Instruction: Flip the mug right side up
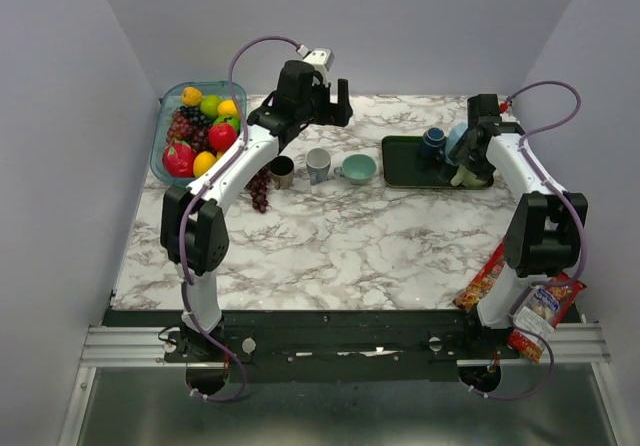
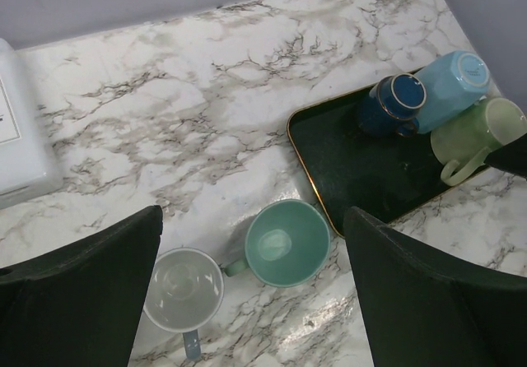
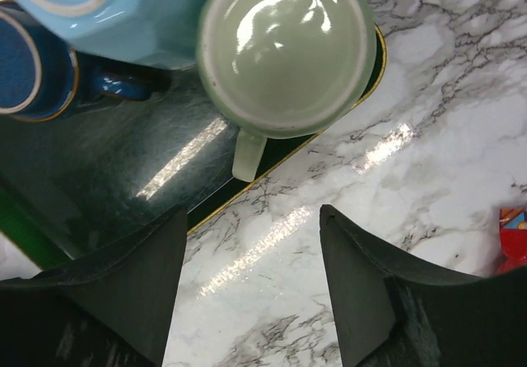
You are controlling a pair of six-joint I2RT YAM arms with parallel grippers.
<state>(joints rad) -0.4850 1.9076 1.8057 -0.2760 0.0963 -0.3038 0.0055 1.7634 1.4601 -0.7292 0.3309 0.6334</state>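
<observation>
Three mugs stand upside down on the dark green tray (image 1: pixel 405 161): a navy one (image 1: pixel 432 143), a light blue one (image 1: pixel 455 136) and a pale green one (image 1: pixel 466 175). In the right wrist view the pale green mug (image 3: pixel 284 50) shows its base up at the tray's gold rim (image 3: pixel 272 165), handle toward my right gripper (image 3: pixel 253 215). That gripper (image 1: pixel 470 161) is open and empty, just above this mug. My left gripper (image 1: pixel 335 101) is open and empty, high over the far table; its view (image 2: pixel 254 219) shows the tray (image 2: pixel 346 169) and the green mug (image 2: pixel 478 132).
A brown mug (image 1: pixel 282 171), a white mug (image 1: pixel 318 164) and a teal mug (image 1: pixel 357 169) stand upright left of the tray. A fruit basket (image 1: pixel 195 131) sits at far left with grapes (image 1: pixel 260 188) beside it. Snack packets (image 1: pixel 485 281) lie near the right arm's base.
</observation>
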